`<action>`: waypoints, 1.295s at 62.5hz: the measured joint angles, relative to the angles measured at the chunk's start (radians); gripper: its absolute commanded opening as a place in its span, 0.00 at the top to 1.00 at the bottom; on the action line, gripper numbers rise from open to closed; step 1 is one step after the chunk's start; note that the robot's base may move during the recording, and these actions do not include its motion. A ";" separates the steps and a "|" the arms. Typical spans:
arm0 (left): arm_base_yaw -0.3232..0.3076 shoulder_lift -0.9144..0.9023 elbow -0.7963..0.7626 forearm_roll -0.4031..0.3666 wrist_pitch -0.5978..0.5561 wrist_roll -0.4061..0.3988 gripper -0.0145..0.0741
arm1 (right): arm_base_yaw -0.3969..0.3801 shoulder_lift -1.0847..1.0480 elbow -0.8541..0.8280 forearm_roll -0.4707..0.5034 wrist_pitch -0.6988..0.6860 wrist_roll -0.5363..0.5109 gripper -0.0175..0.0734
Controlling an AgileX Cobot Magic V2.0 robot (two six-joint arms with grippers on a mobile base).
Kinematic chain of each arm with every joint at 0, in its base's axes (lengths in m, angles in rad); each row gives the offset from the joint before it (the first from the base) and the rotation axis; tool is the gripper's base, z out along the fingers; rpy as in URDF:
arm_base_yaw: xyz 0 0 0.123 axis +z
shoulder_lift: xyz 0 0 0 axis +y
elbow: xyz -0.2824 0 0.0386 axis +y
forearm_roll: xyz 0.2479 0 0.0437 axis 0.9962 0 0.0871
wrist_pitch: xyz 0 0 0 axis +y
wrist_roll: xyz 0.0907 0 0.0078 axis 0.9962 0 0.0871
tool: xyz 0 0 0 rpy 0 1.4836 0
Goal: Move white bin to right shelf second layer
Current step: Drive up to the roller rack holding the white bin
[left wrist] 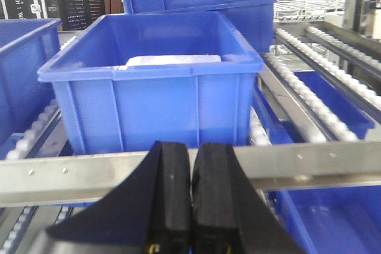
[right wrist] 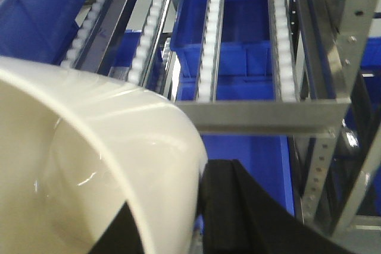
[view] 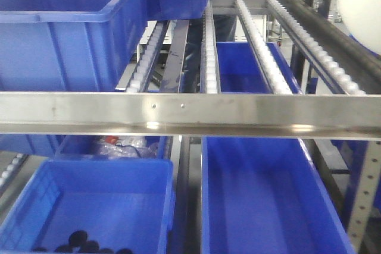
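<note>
The white bin [right wrist: 89, 165] fills the lower left of the right wrist view, glossy and cream. My right gripper [right wrist: 172, 188] is shut on its wall, with one black finger inside and the other finger [right wrist: 238, 206] outside. The bin hangs above and in front of the shelf's second layer, whose steel front lip [right wrist: 262, 117] and roller rails [right wrist: 211, 40] lie beyond it. In the front view the bin [view: 360, 4] shows at the top right, over the rightmost rails [view: 321, 57]. My left gripper [left wrist: 191, 153] is shut and empty, just before the lip [left wrist: 309, 162].
A blue crate [left wrist: 155, 81] with something white inside sits on the rollers straight ahead of my left gripper, with more blue crates [view: 65, 28] stacked behind and beside it. Open blue crates [view: 268, 200] stand on the level below. A perforated steel upright [right wrist: 351, 46] stands at the right.
</note>
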 measured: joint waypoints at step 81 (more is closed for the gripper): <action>0.000 0.000 0.000 0.000 0.000 0.000 0.74 | 0.000 0.000 0.000 0.000 0.000 0.000 0.75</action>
